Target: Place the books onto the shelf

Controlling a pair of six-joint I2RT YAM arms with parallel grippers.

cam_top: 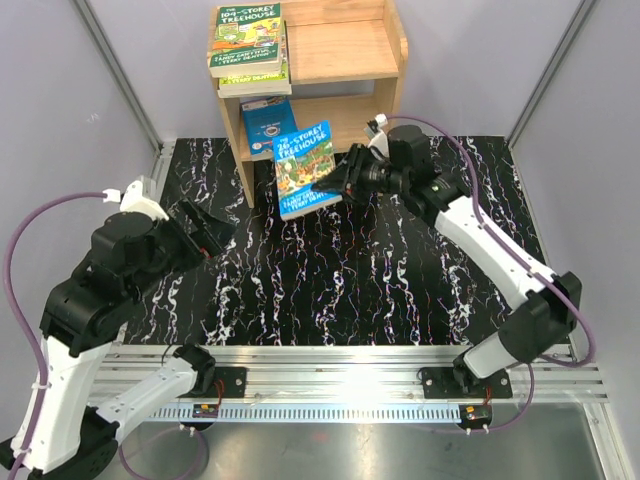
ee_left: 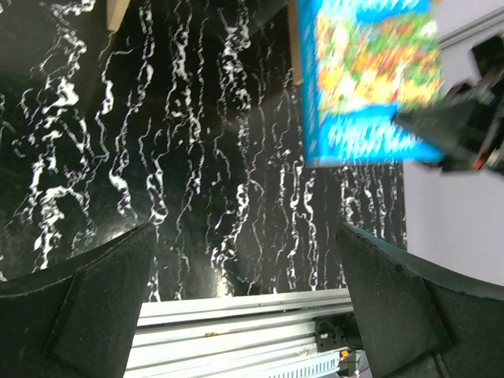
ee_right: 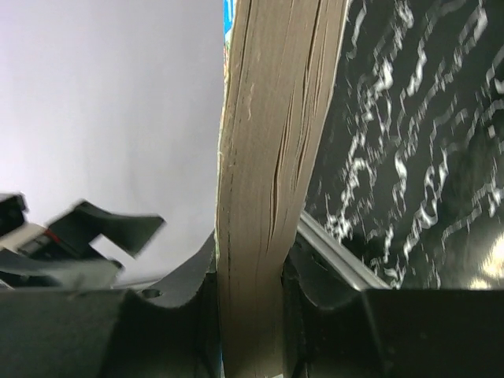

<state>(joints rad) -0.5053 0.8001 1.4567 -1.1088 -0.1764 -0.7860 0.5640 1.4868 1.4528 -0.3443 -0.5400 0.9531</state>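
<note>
Over the black marbled table [cam_top: 350, 280] our right gripper [cam_top: 332, 182] pinches the 26-Storey Treehouse book [cam_top: 303, 165] by one edge before the shelf [cam_top: 350, 50], left gripper [cam_top: 205, 228] spread empty; we fear it pivots and snags.

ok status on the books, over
Left gripper open, empty. Right gripper shut on 26-storey book at shelf front. Stack on top tier, blue book below.

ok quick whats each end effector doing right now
left end effector: open, holding nothing
right end effector: closed on the 26-storey treehouse book
</note>
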